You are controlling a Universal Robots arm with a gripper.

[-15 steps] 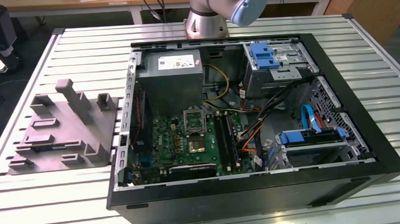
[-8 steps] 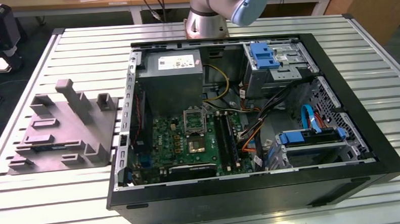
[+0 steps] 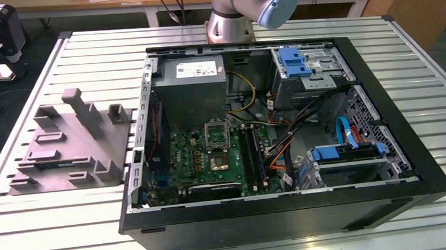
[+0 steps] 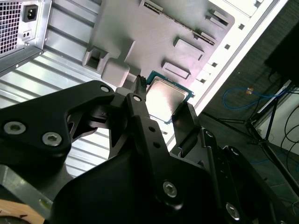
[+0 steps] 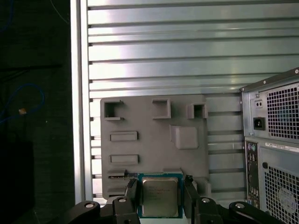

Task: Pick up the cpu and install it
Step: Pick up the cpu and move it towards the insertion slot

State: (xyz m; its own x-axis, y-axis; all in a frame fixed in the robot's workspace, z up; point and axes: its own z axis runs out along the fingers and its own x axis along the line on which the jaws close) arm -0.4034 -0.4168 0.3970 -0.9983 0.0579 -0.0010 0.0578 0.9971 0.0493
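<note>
First wrist view is showing the single gripper (image 5: 160,192) pointing down over one grey moulded tray (image 5: 154,135), its two black metal fingers (image 5: 132,196) squeezing the one cpu (image 5: 160,198), a flat square chip with silvery top and thin green rim, by opposite edges. Exterior view is showing the arm (image 3: 233,14) rising from the far side of the ribbed metal table (image 3: 432,93), with the tray lying on the exterior view's left of one open black computer case (image 3: 288,226).
</note>
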